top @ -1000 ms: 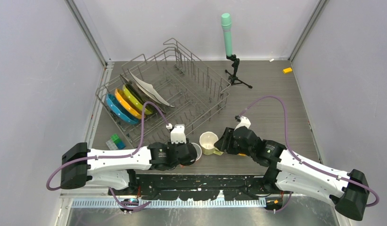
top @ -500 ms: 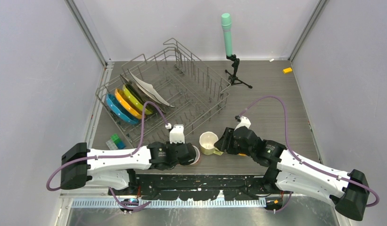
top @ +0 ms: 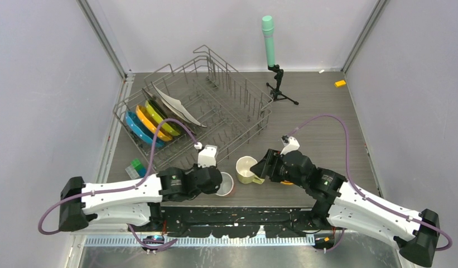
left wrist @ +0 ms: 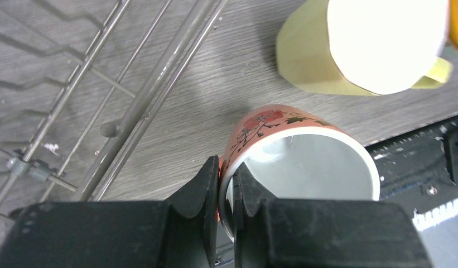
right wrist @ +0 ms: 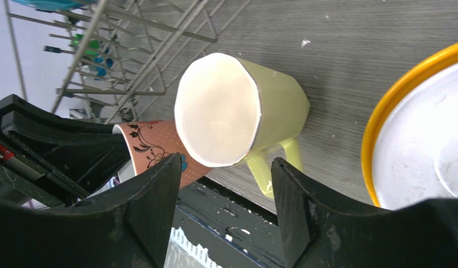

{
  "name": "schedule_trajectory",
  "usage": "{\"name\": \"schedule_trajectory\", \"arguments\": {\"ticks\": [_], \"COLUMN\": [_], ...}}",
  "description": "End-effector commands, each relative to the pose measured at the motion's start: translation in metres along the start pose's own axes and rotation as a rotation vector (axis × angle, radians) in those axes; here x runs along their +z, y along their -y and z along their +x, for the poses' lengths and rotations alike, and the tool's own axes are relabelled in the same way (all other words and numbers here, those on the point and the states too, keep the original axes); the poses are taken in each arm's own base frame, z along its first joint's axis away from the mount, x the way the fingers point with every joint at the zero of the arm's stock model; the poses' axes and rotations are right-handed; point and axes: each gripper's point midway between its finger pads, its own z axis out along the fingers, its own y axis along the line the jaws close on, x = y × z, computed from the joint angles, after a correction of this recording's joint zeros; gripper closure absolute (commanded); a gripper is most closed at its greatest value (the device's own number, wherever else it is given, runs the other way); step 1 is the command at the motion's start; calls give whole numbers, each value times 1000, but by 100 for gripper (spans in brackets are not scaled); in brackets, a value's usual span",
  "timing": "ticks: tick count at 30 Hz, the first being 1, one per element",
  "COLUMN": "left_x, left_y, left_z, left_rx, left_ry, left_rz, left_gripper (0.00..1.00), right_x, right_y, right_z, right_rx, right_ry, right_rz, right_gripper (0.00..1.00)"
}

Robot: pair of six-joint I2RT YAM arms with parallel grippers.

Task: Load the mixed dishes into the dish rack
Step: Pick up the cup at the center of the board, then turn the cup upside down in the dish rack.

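The left pincer (left wrist: 227, 180) is clamping the rim of the pink flowered ceramic mug (left wrist: 282, 131) at the near edge of the grey wooden surface (top: 327, 111). The right pincer (right wrist: 223, 190) is gaping wide at the pale-yellow faceted mug (right wrist: 274, 106). Lifting the pink mug and passing it to the right pincer is probably coming next.

Pale-yellow mug (right wrist: 232, 106) ahead of parted fingers (right wrist: 151, 212); pink mug (right wrist: 154, 148) beside

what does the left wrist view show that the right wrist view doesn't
Only left wrist: a clear look into the open mouth of the pink mug. Only right wrist: the right fingers open, framing the pale-yellow mug, plus the orange bowl and its white inside. Both: the two mugs side by side and dish rack wires.
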Motion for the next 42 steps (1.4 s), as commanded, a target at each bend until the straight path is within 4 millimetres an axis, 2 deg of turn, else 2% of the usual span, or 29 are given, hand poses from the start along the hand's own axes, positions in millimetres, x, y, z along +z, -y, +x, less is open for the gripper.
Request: {"name": "schedule_trajectory", "arguments": {"ticks": [1,5,8,12,15,19,22,26,29,32,35,39,42], "left_x": [-41,-76,-96,-101,-113,-126,-134,-144,-153,-144,-135,-132,-132], "left_y": [38,64,75,72,75,80,76,50,36,30,25,23,24], "left_z": [-52,-85,-108,-139,-161,-180,-198,-239,-260,-266,-265,-254,-244], "left_rx": [-9,32,37,-18,-27,1,-3,-137,-236,-347,-436,-467,-475], "left_ry": [132,242,261,258,301,321,357,464,513,455,425,372,323], "left_rz": [224,427,563,666,768,894,999,1126,1212,1234,1219,1179,1163], "left_gripper": [100,100,100,100,100,100,100,100,100,100,100,100,100], "right_x": [-9,-22,-30,-42,-49,-62,-70,-84,-93,-97,-88,-82,-83], "right_y": [-28,-46,-54,-66,-73,-88,-103,-129,-150,-165,-167,-168,-175], "right_z": [-17,-33,-44,-55,-62,-70,-77,-91,-101,-114,-123,-136,-132], "right_rx": [-1,-27,-47,-72,-74,-56,-38,-24,-21,-56,-171,-305,-411], "right_ry": [63,112,150,175,195,206,203,217,230,246,274,310,295], "right_rz": [-116,-177,-196,-223,-247,-295,-328,-421,-518,-572,-555,-518,-565], "right_gripper": [32,30,30,29,28,24,22,19,16,15,15,15,15]}}
